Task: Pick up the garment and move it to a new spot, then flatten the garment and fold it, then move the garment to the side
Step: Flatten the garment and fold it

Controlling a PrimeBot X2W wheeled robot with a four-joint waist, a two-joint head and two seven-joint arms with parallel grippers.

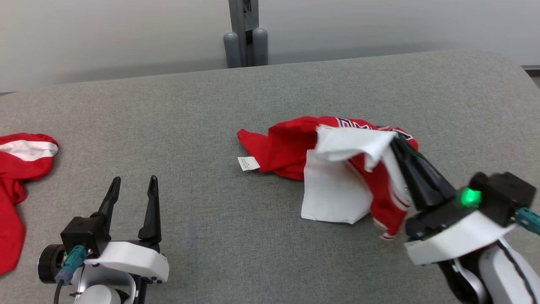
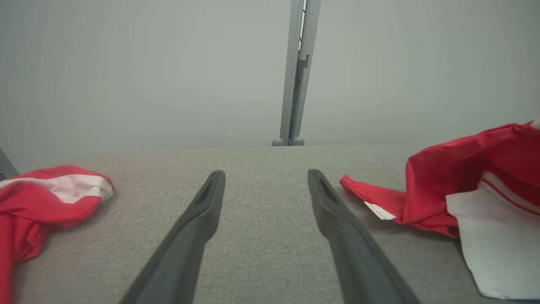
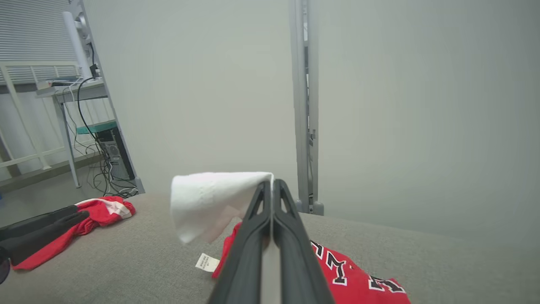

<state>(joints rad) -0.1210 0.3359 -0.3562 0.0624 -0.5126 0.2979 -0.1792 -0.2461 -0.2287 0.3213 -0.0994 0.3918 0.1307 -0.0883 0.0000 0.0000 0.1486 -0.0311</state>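
Underneath: a broad grey woven fabric surface (image 1: pixel 211 245) spans the head view from edge to edge, with a grey metal post (image 1: pixel 246 33) rising behind it at top centre.
Task cloth: the crumpled red-and-white jersey garment (image 1: pixel 287 147) lies right of centre. A white panel of it lies flat toward the lower edge, and one white fold is raised at its right end.
Other cloth: a second red garment (image 1: pixel 19 169) with a white band sits at the far left edge, well apart from the first.
Right arm: the right gripper (image 1: pixel 394 138) reaches in from the lower right. Its dark fingers are pressed together, with the raised white fold pinched at their tips.
Left arm: the left gripper (image 1: pixel 133 181) sits at lower left, its fingers spread wide with nothing between them.
Small item: a white care tag (image 1: pixel 248 163) lies on the surface at the garment's left red corner.
Key relation: the garment's long axis runs left to right. The right arm is nearer and holds its right end, while the free left corner lies up and to the right of the left jaws. The lift looks like the right arm's job.
View differences: the right wrist view adds black-and-white block lettering (image 3: pixel 337 261) on the red cloth and a desk (image 3: pixel 76 88) with cables at upper left. The head view gives the flat white panel. The left wrist view shows bare surface between the spread fingers.
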